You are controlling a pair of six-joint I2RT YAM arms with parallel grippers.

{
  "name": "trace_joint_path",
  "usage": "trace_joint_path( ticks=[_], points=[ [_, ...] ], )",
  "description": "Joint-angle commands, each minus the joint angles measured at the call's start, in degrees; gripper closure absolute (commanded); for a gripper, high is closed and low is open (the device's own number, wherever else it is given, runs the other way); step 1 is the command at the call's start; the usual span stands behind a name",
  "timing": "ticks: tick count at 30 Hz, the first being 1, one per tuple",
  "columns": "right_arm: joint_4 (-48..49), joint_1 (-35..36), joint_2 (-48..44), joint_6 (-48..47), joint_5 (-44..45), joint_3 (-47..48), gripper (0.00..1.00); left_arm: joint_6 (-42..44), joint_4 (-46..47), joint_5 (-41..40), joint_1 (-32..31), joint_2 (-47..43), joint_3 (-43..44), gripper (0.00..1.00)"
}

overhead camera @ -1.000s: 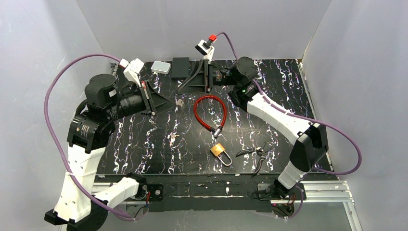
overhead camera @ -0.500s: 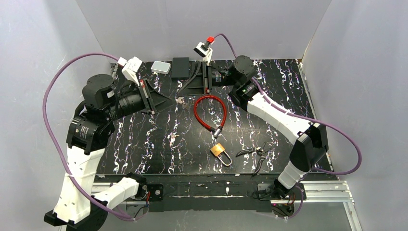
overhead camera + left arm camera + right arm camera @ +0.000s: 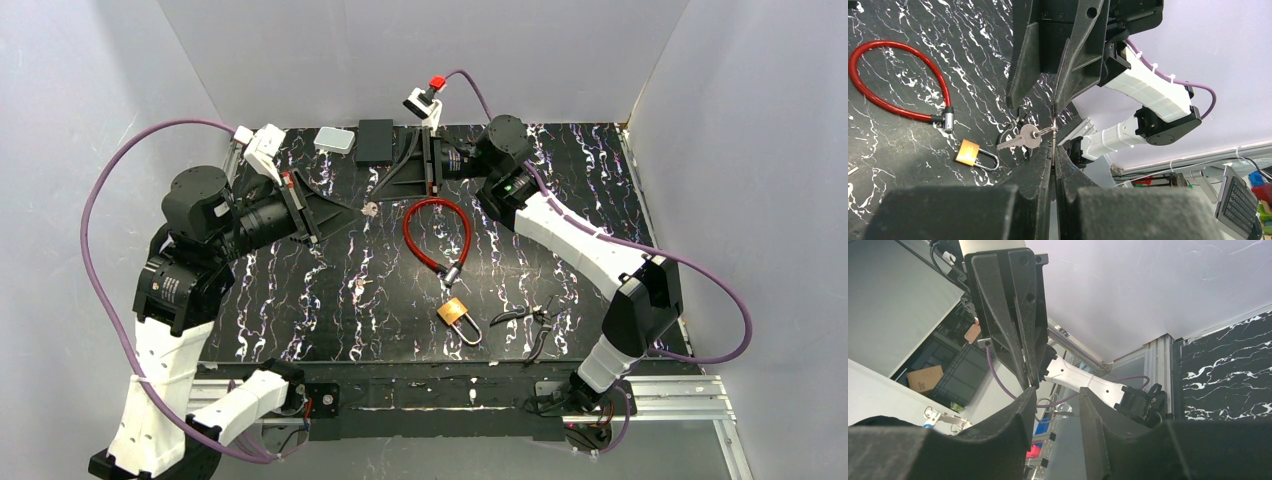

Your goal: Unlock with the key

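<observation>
Left end effector holding key, red cable lock just beside, brass padlock near cable's end.

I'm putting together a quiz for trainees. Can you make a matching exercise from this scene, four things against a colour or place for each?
1 key
2 padlock
3 cable lock
4 pliers

A red loop
B brass-coloured, lying flat
C dark, right of the padlock
D dangling from the left gripper

Pairs: 1-D, 2-B, 3-A, 4-C
</observation>
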Motion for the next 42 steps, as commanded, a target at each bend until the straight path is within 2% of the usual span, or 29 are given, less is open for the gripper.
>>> trace_joint_path(
  ticks=[1, 6, 13, 16, 26, 34, 42],
  points=[
    [3.9, -0.1, -2.6, 0.9, -1.4, 2.1, 0.52, -0.6, 2.8, -0.9, 0.2, -0.2, -0.9, 1.0],
    [4.3, -0.2, -2.4, 1.9, -0.9, 2.1, 0.49, -1.0, 3.4, -0.9, 0.2, -1.1, -2.4, 1.0],
    [4.5, -0.1, -2.4, 2.3, -1.2, 1.6, 0.62, -1.6, 4.6, -2.6, 0.2, -2.7, -4.4, 1.0],
    [4.6, -0.1, -2.2, 2.4, -1.6, 1.8, 0.64, -2.4, 5.9, -2.9, 0.2, -2.8, -5.2, 1.0],
    [1.4, 0.4, -1.1, 1.0, -2.7, 3.5, 0.58, -3.1, 8.2, -3.7, 0.2, -2.3, -5.7, 1.0],
    [1.1, 0.6, -0.9, 0.7, -2.8, 4.1, 0.58, -3.3, 9.0, -3.1, 0.2, -1.4, -6.5, 1.0],
    [-2.3, 0.6, -1.6, -2.0, -2.7, 4.3, 0.73, -3.2, 9.1, -3.6, 0.2, -1.7, -7.4, 1.0]
  ],
)
